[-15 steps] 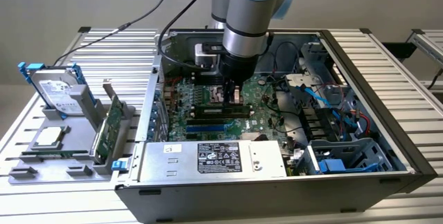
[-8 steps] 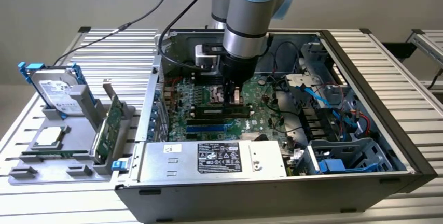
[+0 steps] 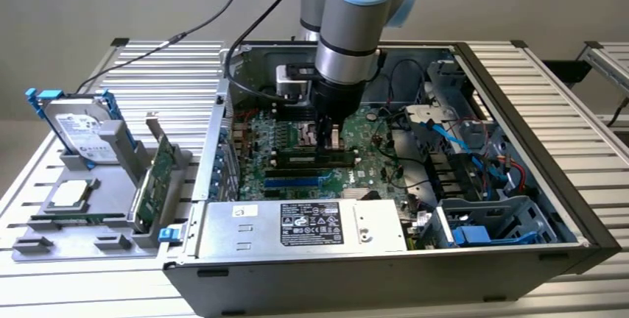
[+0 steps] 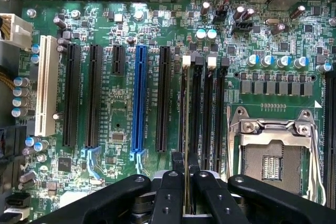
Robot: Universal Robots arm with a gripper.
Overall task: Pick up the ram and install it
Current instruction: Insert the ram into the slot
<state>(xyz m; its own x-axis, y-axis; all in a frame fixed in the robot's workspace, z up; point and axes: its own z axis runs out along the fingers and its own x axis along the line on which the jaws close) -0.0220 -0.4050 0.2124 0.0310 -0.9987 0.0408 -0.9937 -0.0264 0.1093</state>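
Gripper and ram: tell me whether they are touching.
Touching. The wrist view shows the gripper clamped against both faces of the ram, which is seen edge-on, with no gap on either side.

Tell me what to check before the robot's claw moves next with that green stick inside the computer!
1. Claw shut on the ram: ok, it pinches the thin stick from both sides.
2. Ram lined up with a memory slot: ok, its edge runs along the slot.
3. Slot free of other things: ok, the part that shows is bare.
4. White latch at the slot's end swung open: cannot tell.
5. Ram touching the slot: cannot tell.
6. Blue cables away from the claw: ok, they lie toward the exterior view's right.
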